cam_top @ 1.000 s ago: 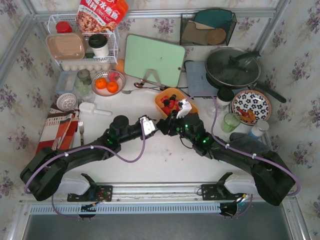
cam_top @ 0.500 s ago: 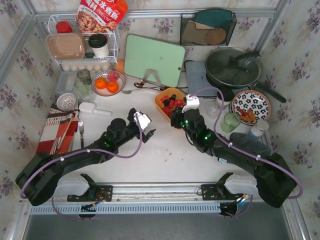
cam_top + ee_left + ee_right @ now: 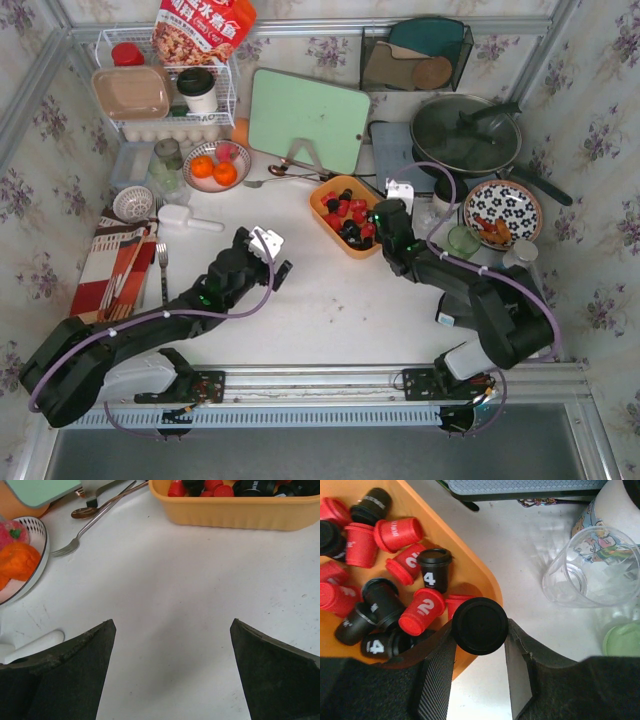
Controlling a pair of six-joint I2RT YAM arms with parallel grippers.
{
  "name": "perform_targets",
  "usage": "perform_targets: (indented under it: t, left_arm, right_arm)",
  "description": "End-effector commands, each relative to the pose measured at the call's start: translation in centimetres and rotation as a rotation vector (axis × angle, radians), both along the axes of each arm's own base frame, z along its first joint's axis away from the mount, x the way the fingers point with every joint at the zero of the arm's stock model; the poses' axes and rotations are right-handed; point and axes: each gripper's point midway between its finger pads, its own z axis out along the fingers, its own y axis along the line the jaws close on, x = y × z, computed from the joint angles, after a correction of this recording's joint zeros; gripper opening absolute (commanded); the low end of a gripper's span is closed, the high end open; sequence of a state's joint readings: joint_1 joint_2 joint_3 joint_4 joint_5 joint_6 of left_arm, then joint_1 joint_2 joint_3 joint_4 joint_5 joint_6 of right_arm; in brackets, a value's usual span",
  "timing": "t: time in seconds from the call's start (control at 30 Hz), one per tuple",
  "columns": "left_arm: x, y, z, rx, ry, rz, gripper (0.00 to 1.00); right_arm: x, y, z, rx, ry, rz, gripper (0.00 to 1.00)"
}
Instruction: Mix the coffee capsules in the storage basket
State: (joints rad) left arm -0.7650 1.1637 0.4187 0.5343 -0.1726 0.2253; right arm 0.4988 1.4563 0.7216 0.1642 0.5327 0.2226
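Note:
The orange storage basket [image 3: 326, 195] stands mid-table with several red and black coffee capsules [image 3: 347, 212] lying jumbled in it. In the right wrist view the capsules [image 3: 395, 580] fill the basket [image 3: 470, 562], some marked 2 or 4. My right gripper [image 3: 480, 632] is shut on a black capsule [image 3: 480, 625], held just above the basket's right rim. From above, the right gripper [image 3: 375, 226] sits at that rim. My left gripper [image 3: 172, 622] stands wide open over bare table, well short of the basket [image 3: 235, 515], with nothing between its fingers. From above, the left gripper [image 3: 278, 258] is down-left of the basket.
A clear glass [image 3: 590, 567] and a green cup [image 3: 622, 640] stand right of the basket. A bowl of oranges [image 3: 20, 560], a fork [image 3: 85, 530] and a spoon lie to the left. Behind are a green cutting board [image 3: 308, 118], a pan [image 3: 465, 135] and a patterned plate [image 3: 502, 212].
My left gripper has opened wide and drawn back down-left from the basket. My right gripper has swung right to the basket's right rim, still holding the black capsule.

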Motion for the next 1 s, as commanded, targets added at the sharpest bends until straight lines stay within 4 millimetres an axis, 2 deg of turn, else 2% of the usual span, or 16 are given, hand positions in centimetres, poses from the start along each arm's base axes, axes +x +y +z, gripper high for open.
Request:
perform_targets:
  t: [0.0,0.2,0.3,0.43,0.57,0.7,0.8,0.83,0.87,0.97]
  left_arm:
    - [0.2,0.5,0.3,-0.026,-0.010,0.038,0.99]
    - [0.3,1.2,-0.1,-0.024,-0.022,0.067,0.99]
    - [0.3,1.3,-0.4,-0.025,-0.024,0.077,0.99]
    - [0.6,1.2,-0.3,-0.030,-0.028,0.083,0.99]
    - [0.7,1.2,0.1,-0.039,-0.034,0.088,0.99]
    - [0.8,1.2,0.5,-0.044,-0.027,0.093,0.99]
    - [0.6,1.2,0.8,-0.056,-0.024,0.093,0.99]
    - [0.6,1.1,0.9,-0.061,-0.023,0.091,0.99]
    - [0.6,1.1,1.0,-0.064,-0.022,0.091,0.99]
    - [0.4,1.1,1.2,-0.072,-0.016,0.089,0.99]
  right_arm:
    - [1.8,0.0,-0.3,-0.004,-0.019,-0.006,0.44]
    - [2.7,1.1,0.0,0.045,-0.038,0.025,0.49]
    - [2.5,1.1,-0.3,0.060,-0.008,0.004,0.62]
    - [2.0,1.1,-0.8,0.066,0.041,0.000,0.72]
    - [1.1,1.1,-0.2,0.098,0.051,0.000,0.77]
    - [-0.2,1.0,1.7,0.161,0.010,0.005,0.78]
    - [-1.2,0.2,3.9,0.199,-0.057,-0.015,0.80]
    - [-1.6,-0.3,4.3,0.199,-0.079,-0.028,0.82]
    - [-1.9,-0.9,4.8,0.194,-0.103,-0.040,0.97]
    - [-3.1,-3.0,6.3,0.157,-0.186,-0.084,1.00]
